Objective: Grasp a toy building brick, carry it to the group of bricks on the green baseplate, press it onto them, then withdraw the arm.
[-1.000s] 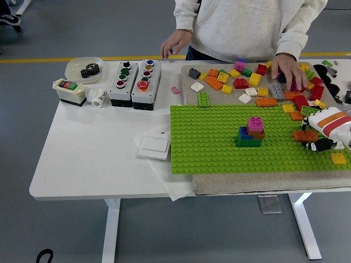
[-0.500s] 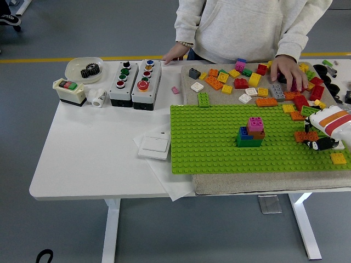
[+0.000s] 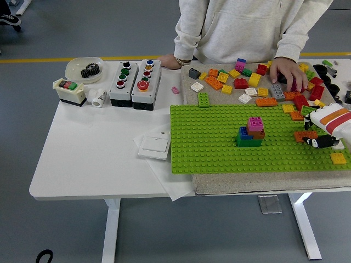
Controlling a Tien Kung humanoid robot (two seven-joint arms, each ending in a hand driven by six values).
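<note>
A green baseplate (image 3: 219, 156) lies on a grey mat on the white table (image 3: 88, 164), carrying a small stack of bricks (image 3: 251, 132) with a pink one on top of blue, orange and green ones, while loose bricks (image 3: 241, 82) in many colours are scattered on the mat behind it. The right hand (image 3: 321, 141), white with orange stripes and black fingers, reaches in from the right edge with its fingers around an orange brick (image 3: 305, 135) at the baseplate's right side. At the far side a person in a pale sweatshirt rests one hand (image 3: 288, 72) on the loose bricks and the other hand (image 3: 173, 61) on the table edge, beside two grey push-button boxes (image 3: 134, 83), a switch box with red and green buttons (image 3: 69, 90), a dish holding a black gear (image 3: 85, 69) and a white wall switch (image 3: 154, 146)
</note>
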